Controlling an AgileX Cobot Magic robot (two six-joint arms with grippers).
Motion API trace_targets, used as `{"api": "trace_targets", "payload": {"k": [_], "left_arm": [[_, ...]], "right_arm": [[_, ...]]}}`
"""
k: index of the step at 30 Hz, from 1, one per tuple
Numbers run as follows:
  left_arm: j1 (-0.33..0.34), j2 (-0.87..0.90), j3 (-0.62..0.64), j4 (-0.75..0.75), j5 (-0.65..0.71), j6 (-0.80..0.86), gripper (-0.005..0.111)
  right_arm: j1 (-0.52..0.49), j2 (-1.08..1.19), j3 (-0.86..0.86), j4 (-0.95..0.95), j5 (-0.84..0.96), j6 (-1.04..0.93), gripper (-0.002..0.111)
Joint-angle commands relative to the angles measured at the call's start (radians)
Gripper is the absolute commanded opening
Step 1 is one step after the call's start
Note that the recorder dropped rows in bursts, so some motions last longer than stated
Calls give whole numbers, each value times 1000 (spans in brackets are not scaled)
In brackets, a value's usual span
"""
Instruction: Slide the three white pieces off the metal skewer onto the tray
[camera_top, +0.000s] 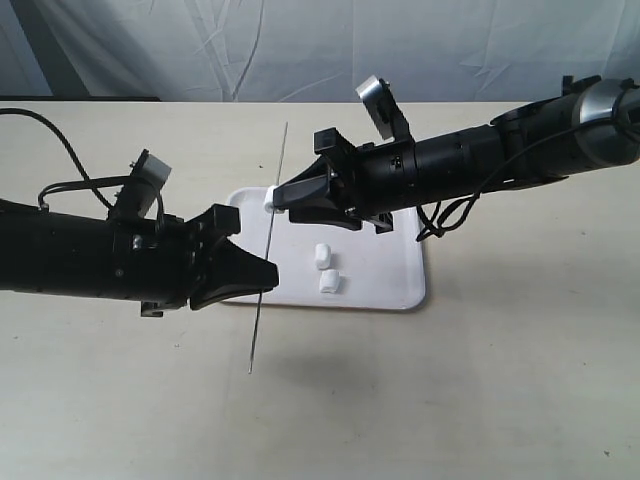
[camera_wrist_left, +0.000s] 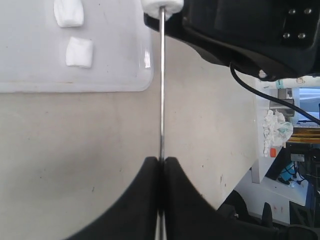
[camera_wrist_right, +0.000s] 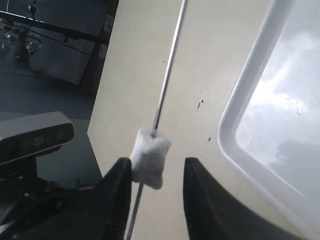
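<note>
Left tool (camera_top: 262, 280): clenched on the metal skewer (camera_top: 272, 240), which runs from the bench's (camera_top: 500, 400) far edge toward its near edge. Right tool (camera_top: 283, 196): I log it closing, fingers (camera_wrist_right: 117, 185) flanking one threaded white piece (camera_wrist_right: 150, 157). Two loose white pieces (camera_top: 322, 255) lie in the tray (camera_top: 415, 290), mid-bench.

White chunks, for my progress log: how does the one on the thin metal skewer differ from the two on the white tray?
The skewered white chunk is pierced by the thin grey metal skewer; the two loose white chunks are free of it. The skewered chunk hangs inside the open right pincer; the loose ones lie on the glossy white rectangular tray. All three look alike.
</note>
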Motion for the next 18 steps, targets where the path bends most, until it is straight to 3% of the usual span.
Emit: {"api": "trace_targets", "payload": {"k": [1, 6, 15, 18], "left_arm": [[-1, -7, -4, -8, 23, -1, 0], [-1, -7, -4, -8, 28, -1, 0], [-1, -7, -4, -8, 68, -1, 0], [-1, -7, -4, -8, 98, -1, 0]], "right_arm": [[-2, -8, -3, 11, 8, -9, 31], [-2, -8, -3, 11, 13, -38, 10], [-2, -8, -3, 100, 32, -82, 8], [-2, -8, -3, 106, -5, -108, -1]]}}
